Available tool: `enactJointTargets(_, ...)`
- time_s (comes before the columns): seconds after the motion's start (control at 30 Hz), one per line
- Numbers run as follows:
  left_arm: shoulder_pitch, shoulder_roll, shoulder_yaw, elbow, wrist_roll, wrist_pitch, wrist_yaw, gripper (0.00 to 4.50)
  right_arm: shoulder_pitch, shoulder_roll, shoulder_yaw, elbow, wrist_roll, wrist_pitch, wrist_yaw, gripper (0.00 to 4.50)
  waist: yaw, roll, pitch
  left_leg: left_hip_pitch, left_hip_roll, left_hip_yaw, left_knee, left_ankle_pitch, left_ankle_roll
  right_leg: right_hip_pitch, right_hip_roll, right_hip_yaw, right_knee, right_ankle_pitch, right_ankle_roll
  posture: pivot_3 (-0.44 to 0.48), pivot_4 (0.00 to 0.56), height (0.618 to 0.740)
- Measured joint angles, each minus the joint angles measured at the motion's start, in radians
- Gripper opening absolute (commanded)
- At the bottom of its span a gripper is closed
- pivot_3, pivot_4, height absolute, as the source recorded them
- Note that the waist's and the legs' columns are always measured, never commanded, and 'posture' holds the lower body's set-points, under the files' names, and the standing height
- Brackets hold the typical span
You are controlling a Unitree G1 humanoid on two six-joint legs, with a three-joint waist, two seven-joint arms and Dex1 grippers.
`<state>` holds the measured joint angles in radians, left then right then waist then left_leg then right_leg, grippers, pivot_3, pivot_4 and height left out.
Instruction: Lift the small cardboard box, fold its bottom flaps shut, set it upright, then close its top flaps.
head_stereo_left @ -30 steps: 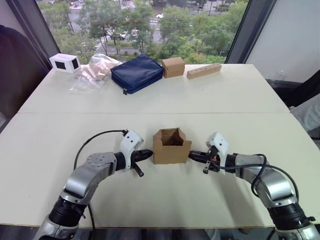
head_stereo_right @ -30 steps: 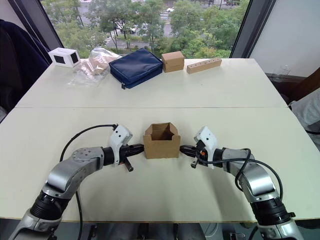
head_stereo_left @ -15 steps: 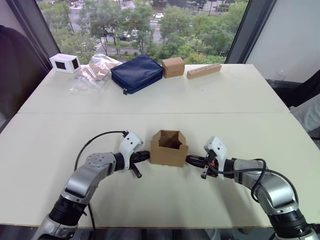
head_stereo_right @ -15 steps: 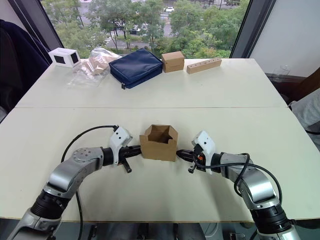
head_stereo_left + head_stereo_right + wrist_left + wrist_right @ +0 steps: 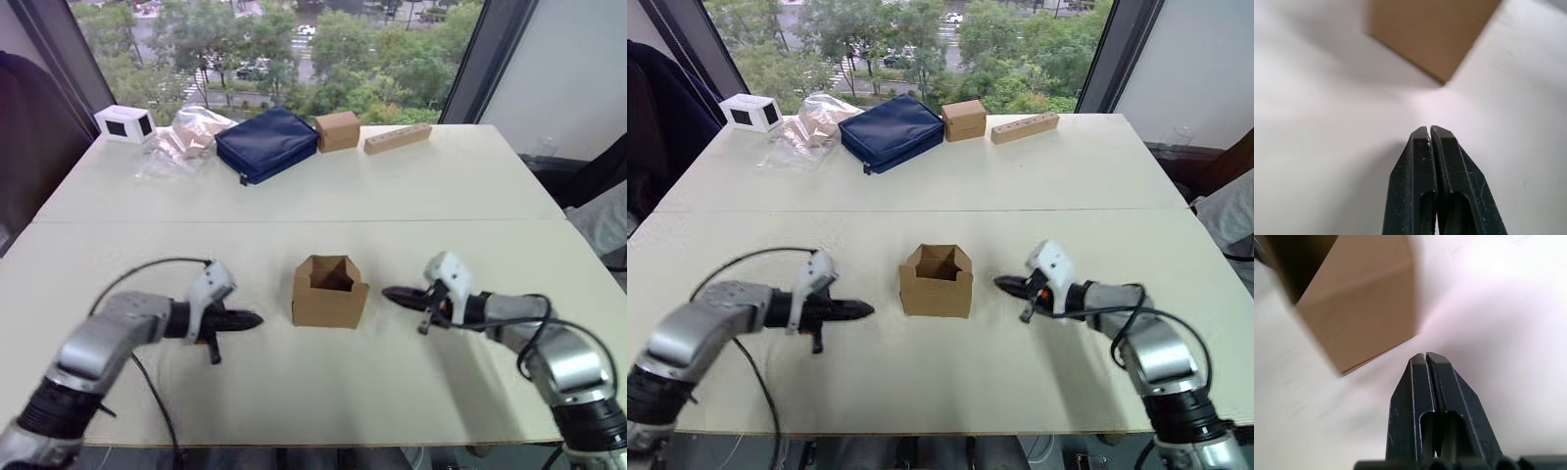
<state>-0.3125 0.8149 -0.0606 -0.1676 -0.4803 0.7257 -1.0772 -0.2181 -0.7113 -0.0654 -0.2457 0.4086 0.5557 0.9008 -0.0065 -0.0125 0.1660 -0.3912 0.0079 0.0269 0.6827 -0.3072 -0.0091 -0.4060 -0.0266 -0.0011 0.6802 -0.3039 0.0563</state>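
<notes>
Two closed, empty hands, left hand and right hand, flank the unprinted small cardboard box.

Looks like an office or test rm, upper floor: big window w/ dark frames along the far edge of a plain white table, treetops & a street well below outside, a dark chair back past the left edge.
</notes>
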Motion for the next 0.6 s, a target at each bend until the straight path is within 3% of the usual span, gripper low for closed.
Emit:
enactJointTargets(0.27,-0.266,-0.083,-0.044,0.132,0.004,-0.056,-0.095,0.06,-0.142,-0.001,-0.027,-0.120,0.196,0.140,0.029,0.00,-0.005,0.000,0.000,0.000,0.000,0.000,0.001,-0.001,0.001,0.000,0.001,0.000,0.000,0.000,0.000,0.000,0.150,0.740)
enactJointTargets(0.43,-0.322,-0.153,-0.089,0.223,0.020,-0.083,-0.124,0.06,-0.179,0.035,0.078,-0.098,0.174,0.147,0.028,0.00,-0.007,-0.001,0.000,-0.001,0.000,0.000,0.001,-0.001,0.002,-0.001,0.001,0.000,0.000,0.000,0.000,0.000,0.150,0.740)
enactJointTargets(0.6,-0.331,-0.157,-0.122,0.233,0.026,-0.085,-0.173,0.06,-0.203,0.037,0.122,-0.058,0.139,0.123,0.039,0.00,-0.005,-0.001,0.000,-0.001,0.000,0.000,0.001,-0.001,0.002,-0.001,0.001,0.000,0.000,0.000,0.000,0.000,0.150,0.740)
